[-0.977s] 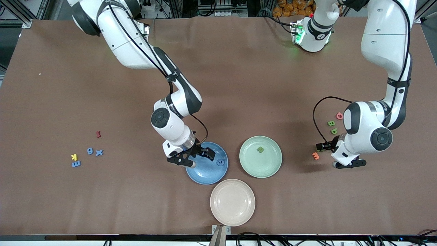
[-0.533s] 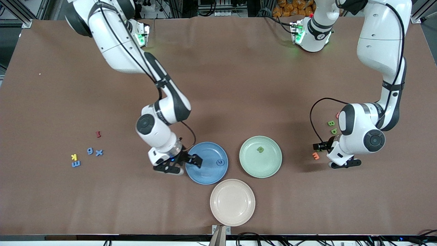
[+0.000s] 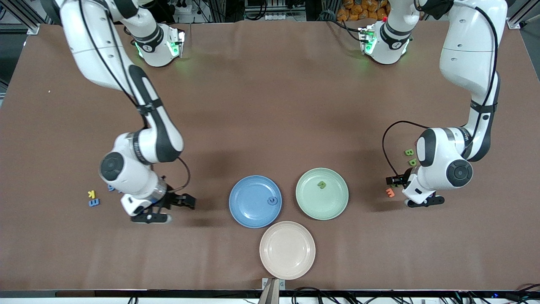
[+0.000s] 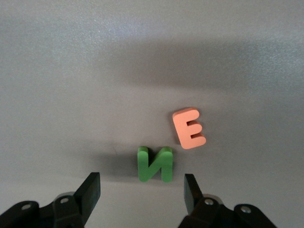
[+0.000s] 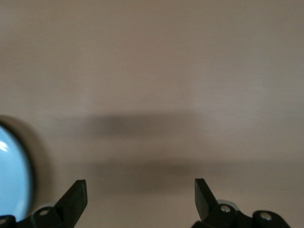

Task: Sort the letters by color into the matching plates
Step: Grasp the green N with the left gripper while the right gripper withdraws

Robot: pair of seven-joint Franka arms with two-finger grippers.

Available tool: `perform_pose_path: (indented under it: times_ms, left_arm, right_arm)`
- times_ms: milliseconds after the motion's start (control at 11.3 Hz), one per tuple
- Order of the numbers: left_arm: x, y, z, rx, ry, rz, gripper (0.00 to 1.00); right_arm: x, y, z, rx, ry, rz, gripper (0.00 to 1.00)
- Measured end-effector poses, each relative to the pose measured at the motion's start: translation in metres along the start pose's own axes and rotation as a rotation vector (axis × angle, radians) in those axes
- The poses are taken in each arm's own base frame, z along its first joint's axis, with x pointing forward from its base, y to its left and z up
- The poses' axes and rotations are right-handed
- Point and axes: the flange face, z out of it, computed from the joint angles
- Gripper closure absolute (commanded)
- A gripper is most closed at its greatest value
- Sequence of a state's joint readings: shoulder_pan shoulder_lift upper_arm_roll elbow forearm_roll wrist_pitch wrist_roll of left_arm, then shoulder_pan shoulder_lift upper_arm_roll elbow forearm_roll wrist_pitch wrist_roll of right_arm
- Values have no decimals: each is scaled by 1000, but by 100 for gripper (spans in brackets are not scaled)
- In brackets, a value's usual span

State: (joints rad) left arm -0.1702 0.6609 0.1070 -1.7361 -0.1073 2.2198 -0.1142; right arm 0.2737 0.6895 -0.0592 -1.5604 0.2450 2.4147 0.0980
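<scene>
A: Left gripper [image 4: 142, 187]?

B: Low over the table toward the left arm's end, fingers apart and straddling the green N [image 4: 155, 164], not yet pinching. Narrower than a second ago, so closing in, by the look of it. Orange E [image 4: 189, 128] just beside the N, close to one finger; could get nudged.

A: Right gripper [image 3: 168, 210]?

B: Spread wide, empty. Gone from over the blue plate [image 3: 249, 211], now over bare table on the way to the right arm's end. One blue letter [image 3: 273, 201] lying in that plate, one green letter [image 3: 322, 184] in the green plate [image 3: 333, 202].

A: Meaning?

B: Probably off for the next blue piece: blue E [image 3: 94, 203] touching a yellow K [image 3: 91, 194] near that end edge. Plenty of open table around both arms; cream plate [image 3: 287, 264] by the camera-side edge, well out of the way.
</scene>
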Motion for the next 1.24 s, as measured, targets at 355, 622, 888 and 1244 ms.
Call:
perform_pose_path:
  times_ms: [355,622,888,1244]
  left_arm:
    - [0,3,7,16,9,17,28]
    - [0,5,10,18,10,21,31]
    - [1,5,13,18,11,21,52]
    - [2,9,10,17,18,26,100]
  right_arm:
    - [-9,102,-26,-124,-56,-46,0]
    - [-11,156,-32,-136,-70,-17,0]
    - [-10,217,-52,-151,-61,96,0]
    - [-11,223,-56,-158,-27,593,0]
